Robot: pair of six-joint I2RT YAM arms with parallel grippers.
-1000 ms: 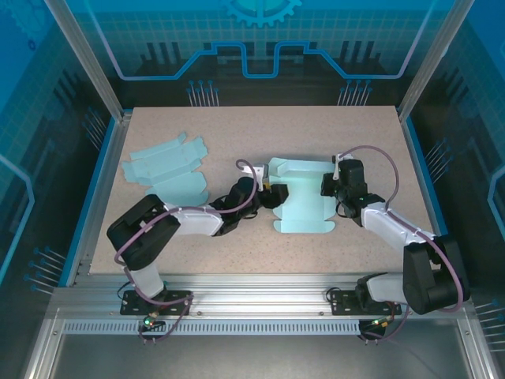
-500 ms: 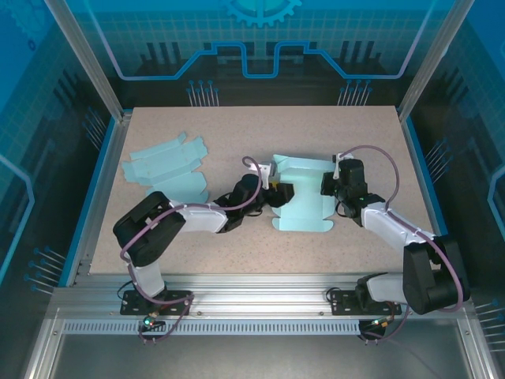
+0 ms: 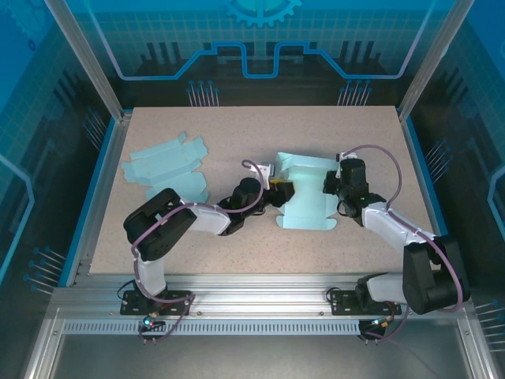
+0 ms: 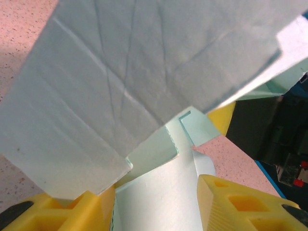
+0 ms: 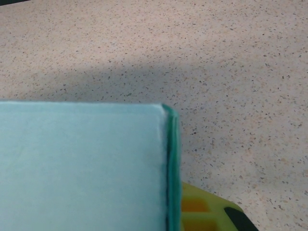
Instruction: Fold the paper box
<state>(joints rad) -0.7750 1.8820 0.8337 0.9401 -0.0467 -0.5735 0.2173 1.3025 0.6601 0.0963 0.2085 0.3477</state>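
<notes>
The light blue paper box [image 3: 306, 204] lies partly folded at the table's middle, its left and back flaps standing up. My left gripper [image 3: 278, 192] is at the box's left side. In the left wrist view its yellow fingers [image 4: 231, 202] stand apart, a pale curved panel [image 4: 159, 192] lies between them, and a raised creased flap [image 4: 125, 72] hangs overhead. My right gripper [image 3: 330, 186] is at the box's right side, shut on a doubled flap [image 5: 82, 163], whose folded edge lies against one yellow finger [image 5: 202, 211]; the other finger is hidden behind the paper.
Flat, unfolded light blue box blanks [image 3: 168, 170] lie at the table's left. Bare speckled tabletop [image 3: 260, 126] stretches behind the box and in front of it. Metal frame posts [image 3: 88, 63] stand around the table.
My left gripper has pushed to the right into the box's left side, its jaws narrowing. The left flap stands more upright and the box has shifted slightly right. The right arm has barely moved.
</notes>
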